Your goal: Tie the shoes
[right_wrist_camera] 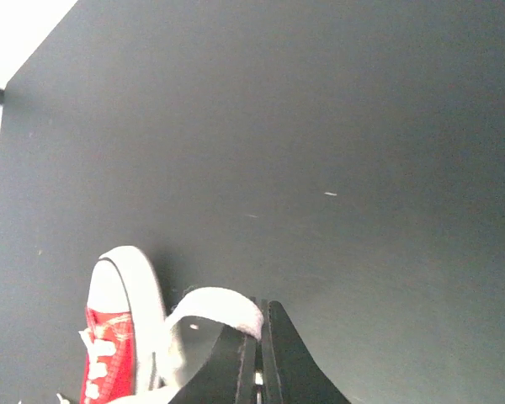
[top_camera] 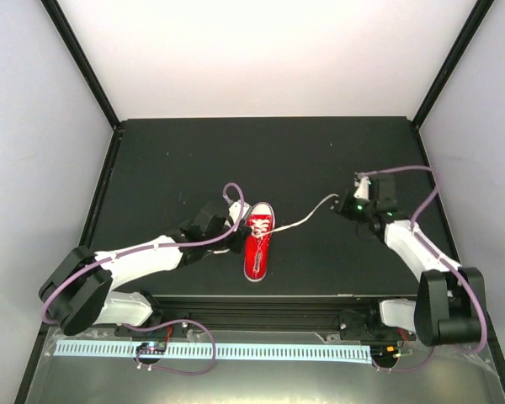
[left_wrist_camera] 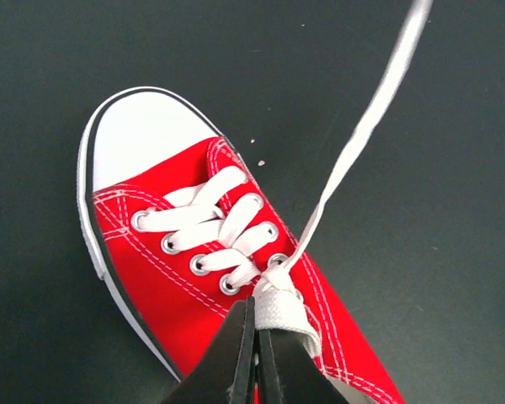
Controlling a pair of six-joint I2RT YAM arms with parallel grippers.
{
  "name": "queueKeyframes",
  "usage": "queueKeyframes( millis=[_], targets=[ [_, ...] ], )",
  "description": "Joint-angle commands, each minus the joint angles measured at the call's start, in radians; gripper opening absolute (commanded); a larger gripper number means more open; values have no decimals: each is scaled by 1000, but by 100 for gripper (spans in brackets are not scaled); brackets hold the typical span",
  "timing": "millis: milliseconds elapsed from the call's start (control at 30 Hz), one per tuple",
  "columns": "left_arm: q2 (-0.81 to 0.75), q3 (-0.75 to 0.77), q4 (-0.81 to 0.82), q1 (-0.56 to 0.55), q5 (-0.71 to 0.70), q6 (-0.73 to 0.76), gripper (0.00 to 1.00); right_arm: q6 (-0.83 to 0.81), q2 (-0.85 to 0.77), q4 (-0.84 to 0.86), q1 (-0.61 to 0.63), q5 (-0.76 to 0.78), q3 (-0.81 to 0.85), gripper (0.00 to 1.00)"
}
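With the shoe [top_camera: 258, 240] at the middle of the table [top_camera: 320, 151], the left gripper [left_wrist_camera: 254, 337] clamped on lace [left_wrist_camera: 279, 313] by the eyelets [left_wrist_camera: 227, 284] and the right gripper [right_wrist_camera: 259, 337] clamped on a lace end, the shoe could be dragged, or a lace lost, if pulled too hard.

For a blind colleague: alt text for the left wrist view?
Closed left gripper pinches a flat white lace atop a red canvas sneaker with white rubber toe cap; another lace strand runs off upper right.
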Motion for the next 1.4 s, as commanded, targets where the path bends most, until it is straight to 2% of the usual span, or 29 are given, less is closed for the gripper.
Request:
queueKeyframes(
  millis=[0, 167, 300, 333, 367, 467, 500, 567, 633, 800, 933, 1100, 1367],
  targets=[
    [-1, 1, 48, -15, 37, -30, 1, 8, 125, -12, 167, 101, 148, 2],
    [-9, -27, 73, -25, 36, -49, 2, 25, 311, -66, 395, 114, 383, 2],
    [-54, -54, 91, -30, 22, -68, 2, 35, 386, -92, 538, 63, 538, 2],
    [-59, -59, 96, -31, 19, -73, 2, 36, 392, -95, 566, 56, 555, 4],
    [-64, -63, 99, -31, 17, -76, 2, 36, 395, -98, 579, 52, 564, 12],
    [-67, -69, 105, -31, 16, -89, 2, 19, 385, -110, 587, 55, 549, 47],
    [-64, -69, 107, -31, 17, -90, 1, 5, 382, -127, 587, 76, 540, 56],
    [-56, -65, 108, -31, 22, -94, 1, -25, 377, -165, 585, 128, 513, 67],
    [-50, -62, 108, -31, 26, -100, 2, -43, 358, -177, 579, 161, 468, 71],
    [-53, -61, 101, -31, 33, -108, 2, -100, 204, -8, 575, 109, 244, 71],
    [-42, -56, 98, -31, 43, -114, 1, -161, 119, 176, 578, -132, 93, 71],
    [-30, -53, 106, -31, 60, -117, 2, -161, 171, 263, 602, -250, 90, 65],
    [-40, -51, 100, -31, 58, -111, 2, -191, 263, 281, 608, -290, 169, 55]
  ],
)
